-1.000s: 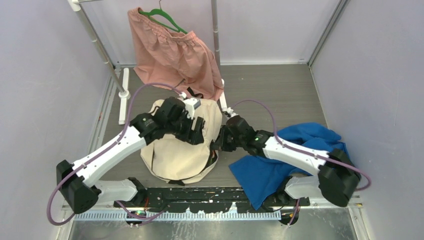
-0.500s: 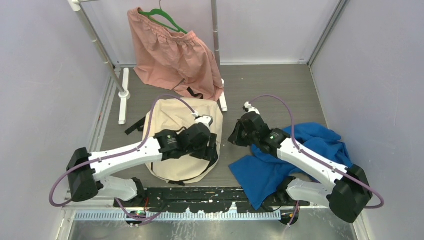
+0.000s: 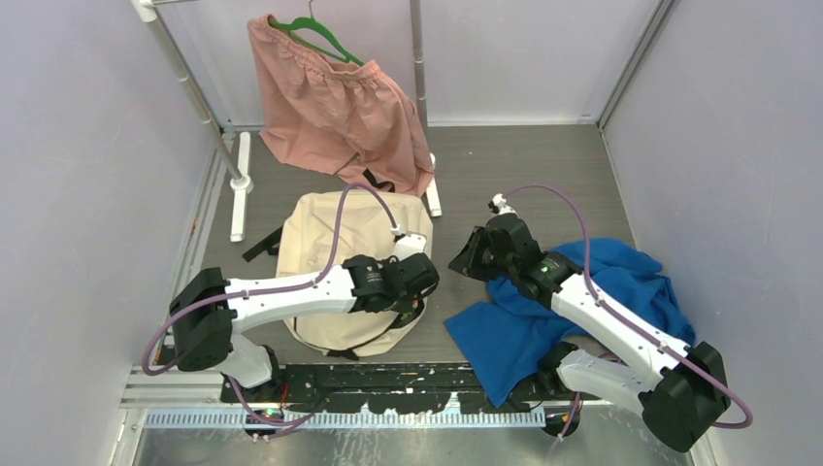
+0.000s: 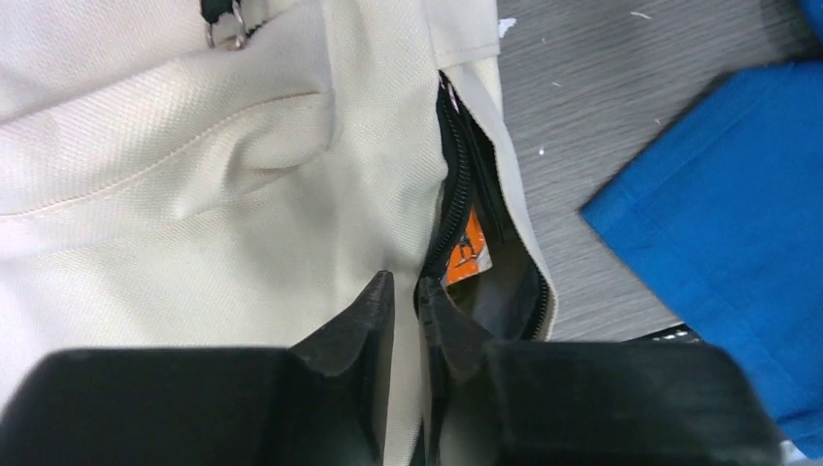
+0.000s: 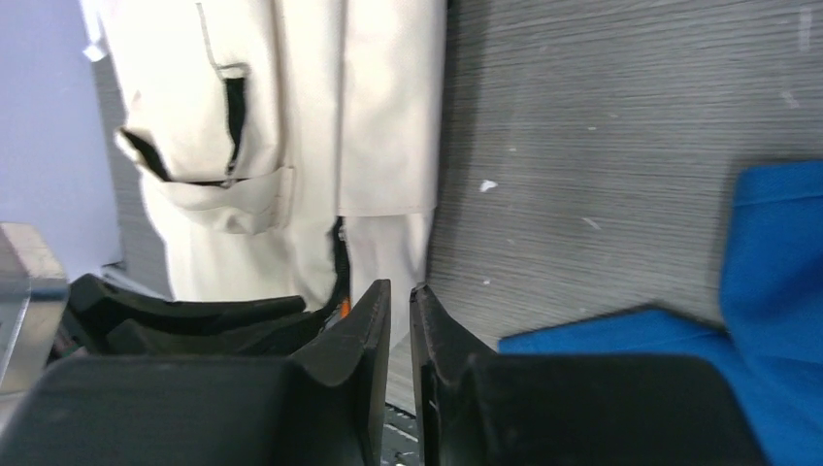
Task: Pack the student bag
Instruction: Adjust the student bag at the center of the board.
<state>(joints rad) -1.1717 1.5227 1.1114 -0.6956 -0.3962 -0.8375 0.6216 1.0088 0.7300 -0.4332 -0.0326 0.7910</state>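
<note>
Just beneath left end effector, student bag

Soft, even light from above; the wrist views are less sharp.
In the top view the light is bright and diffuse. The grey table shows no glare, and only faint shadows lie under the arms on the student bag. In the left wrist view the weave of the bag is sharp, but the near fingers of the left gripper are dark and out of focus. The right wrist view is soft overall: the cream fabric is nearly washed out, the blue cloth is smeared, and the right gripper is a blurred black mass.
</note>
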